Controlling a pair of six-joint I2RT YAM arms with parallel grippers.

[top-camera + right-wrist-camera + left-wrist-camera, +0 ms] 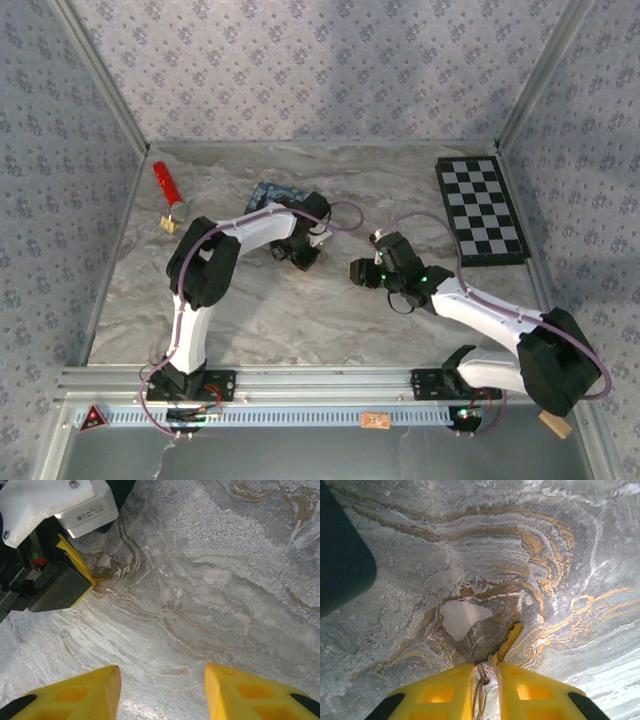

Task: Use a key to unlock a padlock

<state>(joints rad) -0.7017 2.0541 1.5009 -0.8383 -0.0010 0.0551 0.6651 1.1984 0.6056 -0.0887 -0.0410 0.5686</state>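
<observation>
The left gripper (486, 669) sits low over the marble tabletop (470, 555). Its 2 yellow fingers are drawn to a narrow slit, pinching a silver ring (486, 677). A thin yellow strip (511, 639) juts from between the tips onto the marble. The right gripper (162, 690) hovers just beside it, jaws apart, with bare marble between them. I cannot tell where the padlock lies relative to either gripper.

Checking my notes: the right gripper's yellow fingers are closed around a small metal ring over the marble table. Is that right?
Wrong arm. The left gripper is closed around the small metal ring, as the left wrist view shows; the right gripper stands open with nothing between its fingers.
</observation>
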